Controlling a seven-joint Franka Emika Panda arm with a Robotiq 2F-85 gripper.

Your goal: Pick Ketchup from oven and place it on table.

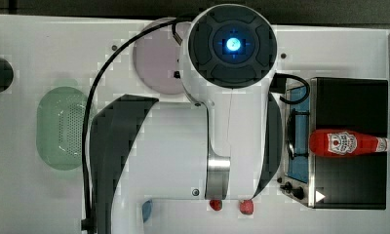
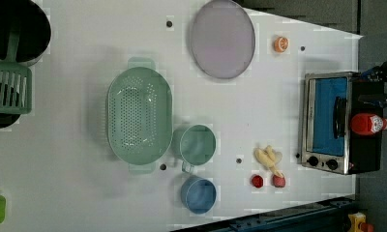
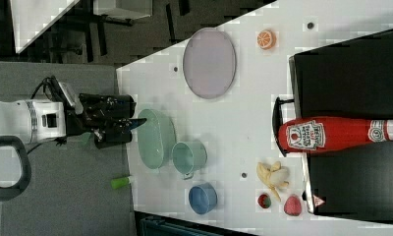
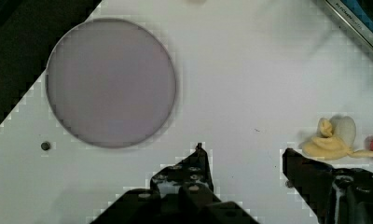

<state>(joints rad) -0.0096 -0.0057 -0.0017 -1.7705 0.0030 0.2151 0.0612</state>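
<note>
The Ketchup (image 1: 346, 143) (image 2: 370, 123) (image 3: 332, 135), a red bottle with a white label and white cap, rests on the black top of the oven (image 1: 351, 107) (image 2: 327, 121) (image 3: 351, 69), its base near the door edge. The oven stands at the right end of the white table (image 1: 37, 48) in the top view. My gripper (image 4: 244, 156) is open above bare tabletop, with nothing between its fingers (image 4: 198, 161). In the right view the gripper (image 3: 135, 123) hangs far to the left of the oven, over the green colander's end. My arm (image 1: 232, 97) covers the table's middle in the top view.
A purple plate (image 4: 111, 81) (image 2: 223, 38), a green colander (image 2: 139, 114), a teal cup (image 2: 197, 143), a blue cup (image 2: 199, 195), a peeled banana (image 4: 334, 140) (image 2: 269, 158), two strawberries (image 2: 257, 181) (image 2: 278, 181) and an orange half (image 2: 281, 44) lie on the table.
</note>
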